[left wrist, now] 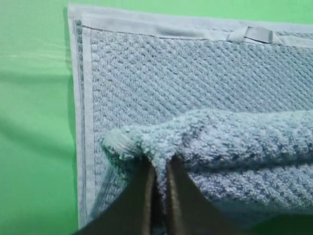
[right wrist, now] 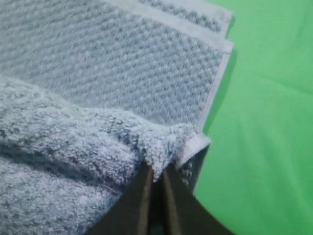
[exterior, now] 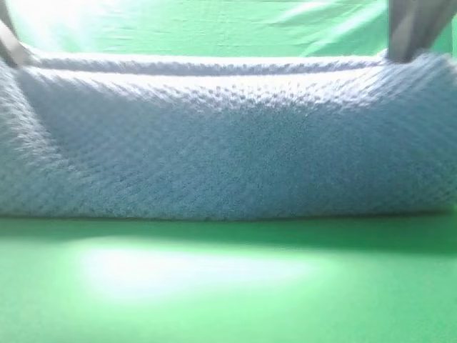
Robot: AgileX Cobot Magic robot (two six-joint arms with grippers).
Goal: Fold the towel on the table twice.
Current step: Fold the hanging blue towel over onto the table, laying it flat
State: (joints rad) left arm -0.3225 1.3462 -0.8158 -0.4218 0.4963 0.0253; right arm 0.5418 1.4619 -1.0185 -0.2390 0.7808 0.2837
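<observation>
The blue-grey waffle-knit towel [exterior: 228,143] spans the whole exterior view, its near edge lifted and curled over towards the back. My left gripper [exterior: 8,44] pinches the raised left corner; in the left wrist view its gripper [left wrist: 159,169] is shut on a bunched fold of the towel [left wrist: 215,132], above the flat layer with its pale hem. My right gripper [exterior: 407,43] holds the raised right corner; in the right wrist view the gripper [right wrist: 155,176] is shut on the towel [right wrist: 73,137]. The bright-green table [exterior: 228,286] lies in front.
Wrinkled green backdrop cloth [exterior: 214,25] hangs behind the towel. A small hanging loop [left wrist: 257,34] sits on the towel's far hem. Green table surface [left wrist: 34,122] shows left of the towel, and green table [right wrist: 269,122] right of it.
</observation>
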